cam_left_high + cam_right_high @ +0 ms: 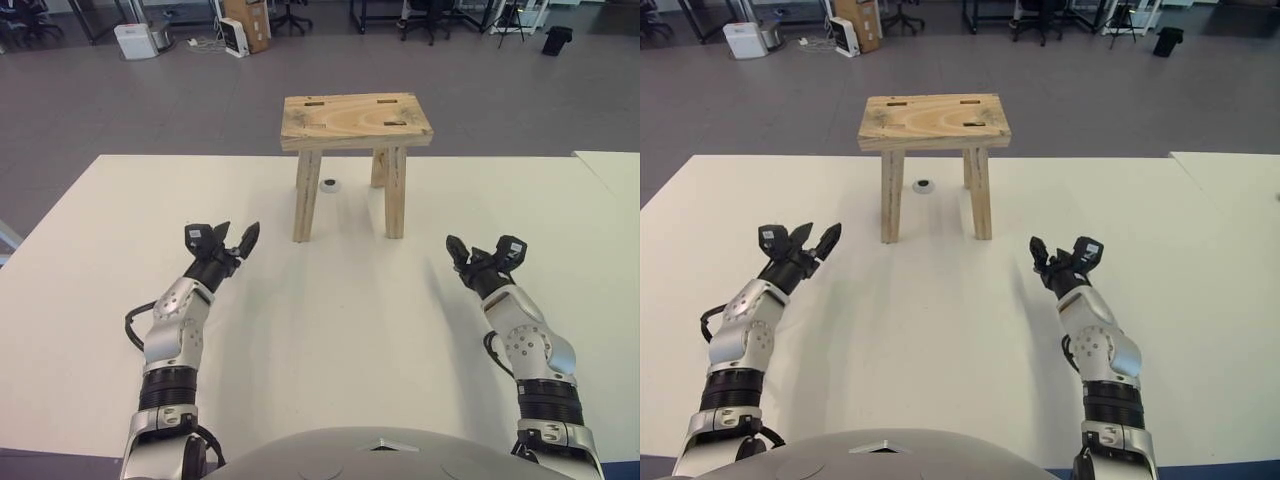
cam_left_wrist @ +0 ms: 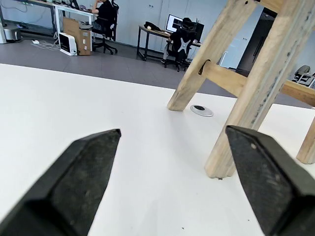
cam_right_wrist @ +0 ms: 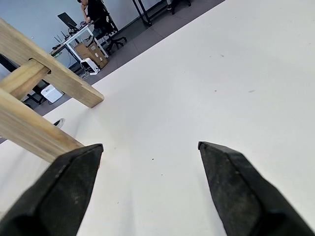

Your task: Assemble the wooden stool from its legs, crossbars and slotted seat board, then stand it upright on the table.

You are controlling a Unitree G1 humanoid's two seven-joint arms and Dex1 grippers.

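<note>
The pale wooden stool (image 1: 355, 150) stands upright at twelve o'clock on the desk (image 1: 320, 330), fully assembled, slotted seat on top.

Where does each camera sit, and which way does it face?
Left eye: on head, looking down over table at upright stool; both arms, left hand, right hand show.
Right eye: beside it, same scene.
Left wrist: behind open left hand, facing stool legs.
Right wrist: behind open right hand, stool legs alongside.
Both wrist views share the stool legs.

Left arm (image 1: 178, 325) stretched forward, forearm angled inward. Left gripper (image 1: 236, 234) fingers spread wide, empty. Right arm (image 1: 525, 340) mirrors it, angled inward. Right gripper (image 1: 484, 250) fingers spread wide, empty.
</note>
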